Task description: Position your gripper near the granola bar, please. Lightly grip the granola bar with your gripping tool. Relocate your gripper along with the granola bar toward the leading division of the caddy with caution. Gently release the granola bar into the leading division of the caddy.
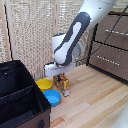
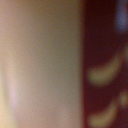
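A pale wooden plank table (image 1: 95, 100) is seen carrying everything, backed by a light woven screen (image 1: 30, 30) and, at the exterior view's right, a brown wooden drawer cabinet (image 1: 112, 45) with a dark metal frame.

The caddy (image 1: 20, 95) is taken as the landmark. It is a large black fabric box placed at the exterior view's lower left, cut off by the picture's edge, with a divider (image 1: 15, 96) seen running across it. The compartment on the near side of that divider (image 1: 17, 110) is shown open at the top.

The white-and-grey arm (image 1: 75, 37) is seen reaching down from the upper right to a spot beside the caddy, toward the cabinet. The gripper (image 1: 61, 76) is lowered onto the top of the granola bar (image 1: 62, 85), which is stood upright on the table, near the caddy but apart from it. Whether the jaws are apart or clamped on the carton cannot be told; they are hidden behind the mount.

Between the caddy and the carton, a yellow bowl (image 1: 44, 84) and a blue bowl (image 1: 52, 97) are set, the blue one nearer the camera and just beside the caddy's wall.

Open table is left on the carton's far side from the caddy, stretching toward the cabinet.

In the wrist view only blur is given: a pale surface beside a dark red one with yellow marks.
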Available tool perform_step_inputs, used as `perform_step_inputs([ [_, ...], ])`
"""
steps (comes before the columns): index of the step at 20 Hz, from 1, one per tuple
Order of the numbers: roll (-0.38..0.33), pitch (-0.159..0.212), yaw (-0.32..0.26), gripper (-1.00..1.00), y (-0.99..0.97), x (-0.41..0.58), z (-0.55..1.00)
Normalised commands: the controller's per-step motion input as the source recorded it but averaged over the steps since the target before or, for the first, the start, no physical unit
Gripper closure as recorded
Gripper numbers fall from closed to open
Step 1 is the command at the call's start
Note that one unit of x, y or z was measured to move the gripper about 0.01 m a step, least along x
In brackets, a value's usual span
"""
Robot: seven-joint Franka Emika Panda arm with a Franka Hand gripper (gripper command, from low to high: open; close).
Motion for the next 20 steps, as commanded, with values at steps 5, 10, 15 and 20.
perform_step_inputs([
  [5,0.003,0.012,-0.001,1.00,-0.02,0.017,1.00],
  [10,0.031,0.034,-0.066,1.00,0.01,-0.040,0.99],
  [15,0.098,-0.030,-0.252,1.00,0.03,-0.161,0.78],
  [20,0.084,-0.045,-0.304,1.00,0.02,-0.068,0.72],
])
